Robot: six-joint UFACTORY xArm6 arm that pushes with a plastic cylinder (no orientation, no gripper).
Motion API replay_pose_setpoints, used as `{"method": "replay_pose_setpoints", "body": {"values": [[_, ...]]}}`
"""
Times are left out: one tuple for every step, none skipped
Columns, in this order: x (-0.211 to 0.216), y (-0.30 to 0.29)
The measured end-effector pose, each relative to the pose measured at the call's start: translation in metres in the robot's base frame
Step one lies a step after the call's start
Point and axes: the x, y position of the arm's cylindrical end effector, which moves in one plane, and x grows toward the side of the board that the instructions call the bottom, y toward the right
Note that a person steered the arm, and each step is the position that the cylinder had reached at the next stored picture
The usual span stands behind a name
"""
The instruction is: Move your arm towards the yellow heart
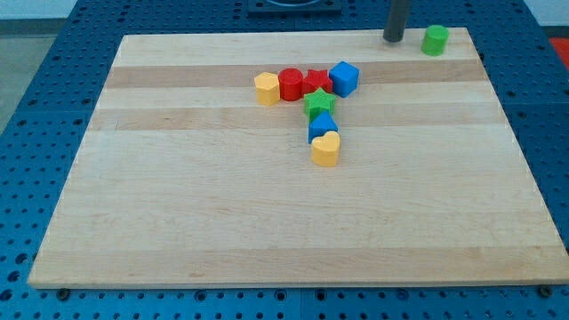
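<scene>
Blue pegboard is showing around a pale wooden board [178, 213] that is filling most of the camera view. At the far edge, right of centre, my tip [393, 39] is resting on the wood; it is a bare rod end with nothing to open or close, and it is holding nothing. Just to its right a green block [435, 40] is standing apart from it, near the far right corner. Well nearer and to the left, a cluster is sitting: a yellow block [267, 89], a red cylinder [291, 84], a red block [317, 82] and a blue cube [344, 78] are lining up in a touching row. A green star [320, 104], a blue block [321, 126] and the yellow heart [326, 149] are trailing toward me. That heart is lying well apart from my tip, nearer and further left.
</scene>
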Motion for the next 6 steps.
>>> {"method": "replay_pose_setpoints", "body": {"values": [[0.035,-0.001],[0.079,-0.001],[0.126,0.001],[0.175,0.001],[0.227,0.001],[0.266,-0.016]]}}
